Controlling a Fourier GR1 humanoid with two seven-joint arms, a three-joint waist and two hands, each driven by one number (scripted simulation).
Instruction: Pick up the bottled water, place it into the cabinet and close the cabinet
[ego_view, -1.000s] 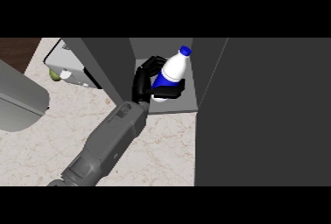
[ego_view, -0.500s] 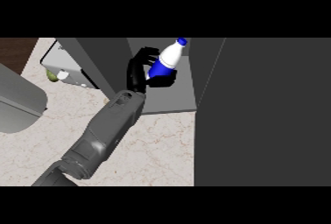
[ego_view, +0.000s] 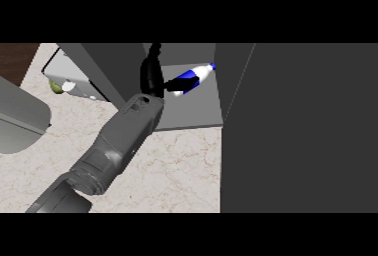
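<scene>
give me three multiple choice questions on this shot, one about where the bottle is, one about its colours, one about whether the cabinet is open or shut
1. Where is the bottled water?
A. inside the cabinet's opening, over its grey shelf
B. lying on the marble counter
C. on top of the dark cabinet door

2. What colours does the bottle show?
A. red and yellow
B. blue and white
C. all green

3. What state is the cabinet in?
A. shut, with the bottle outside
B. open, with the bottle tilted and the hand at it
C. open, with nothing inside

Answers:
1. A: the bottle sits within the opening, above the grey shelf, past the counter's edge.
2. B: it has a blue label and cap end on a white body.
3. B: the interior is visible, the door stands at the right, and the left hand is against the leaning bottle.
</scene>
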